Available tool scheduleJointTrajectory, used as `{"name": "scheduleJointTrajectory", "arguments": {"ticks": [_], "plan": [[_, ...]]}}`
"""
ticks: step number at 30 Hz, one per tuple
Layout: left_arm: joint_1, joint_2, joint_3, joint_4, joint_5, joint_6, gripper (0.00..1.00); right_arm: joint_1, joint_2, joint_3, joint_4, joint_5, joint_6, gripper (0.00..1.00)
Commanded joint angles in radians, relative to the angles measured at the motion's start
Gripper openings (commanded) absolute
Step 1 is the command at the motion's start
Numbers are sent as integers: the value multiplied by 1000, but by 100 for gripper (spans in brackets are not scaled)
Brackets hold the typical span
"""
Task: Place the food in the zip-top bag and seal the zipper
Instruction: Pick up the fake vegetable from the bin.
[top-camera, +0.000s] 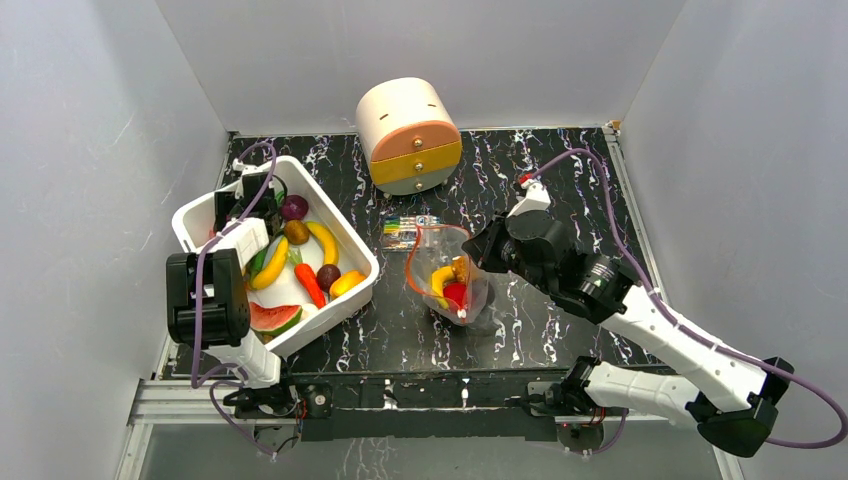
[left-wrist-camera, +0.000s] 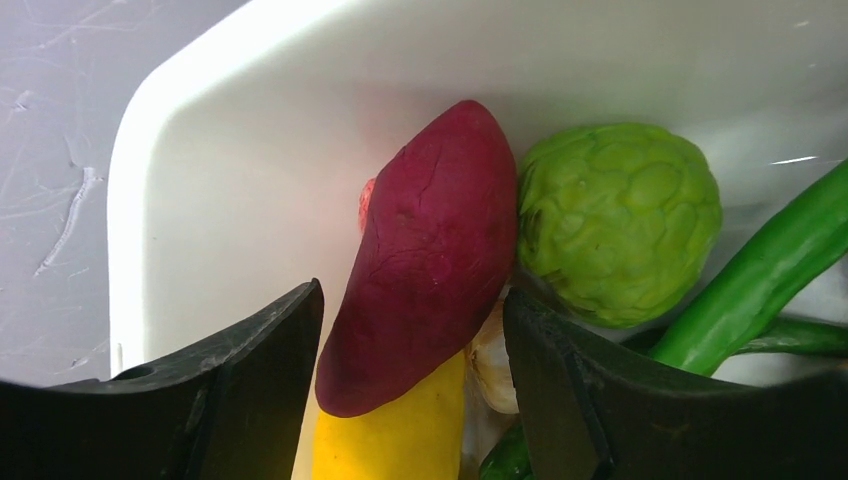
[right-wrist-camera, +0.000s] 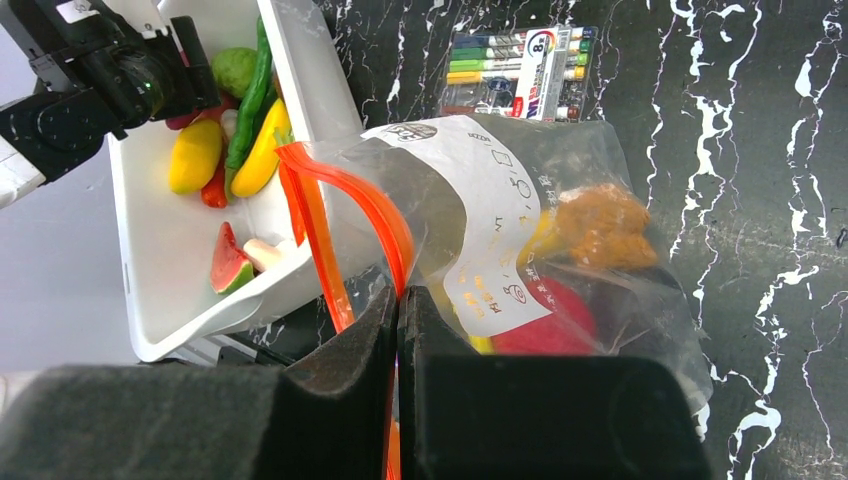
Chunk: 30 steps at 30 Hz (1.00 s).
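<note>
The clear zip-top bag (top-camera: 452, 278) stands on the table's middle, mouth open, with yellow, red and orange-brown food inside; it also shows in the right wrist view (right-wrist-camera: 520, 230). My right gripper (top-camera: 480, 252) (right-wrist-camera: 398, 300) is shut on the red-orange zipper (right-wrist-camera: 345, 190) at the mouth edge. My left gripper (top-camera: 266, 204) (left-wrist-camera: 412, 300) is open in the white bin's far corner, its jaws on either side of a dark red piece (left-wrist-camera: 430, 250) lying on a yellow piece (left-wrist-camera: 400, 430). A bumpy green fruit (left-wrist-camera: 615, 220) lies right of it.
The white bin (top-camera: 330, 318) at the left holds bananas (top-camera: 325, 240), a carrot (top-camera: 310, 285), a watermelon slice (top-camera: 272, 318) and more. A pack of pens (top-camera: 410, 225) lies behind the bag. A round beige drawer unit (top-camera: 408, 135) stands at the back.
</note>
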Motion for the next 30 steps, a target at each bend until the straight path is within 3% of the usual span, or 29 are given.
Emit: {"name": "scheduleJointTrajectory", "arguments": {"ticks": [1, 10, 19, 30], "plan": [[15, 2, 17, -29, 8, -30, 64, 4, -35, 45, 39, 22, -1, 0], [15, -16, 62, -126, 62, -96, 48, 4, -48, 33, 42, 25, 3, 0], [5, -105, 102, -247, 120, -194, 40, 4, -56, 10, 51, 19, 17, 0], [4, -326, 90, -359, 345, -361, 37, 4, -50, 3, 61, 9, 25, 0]]}}
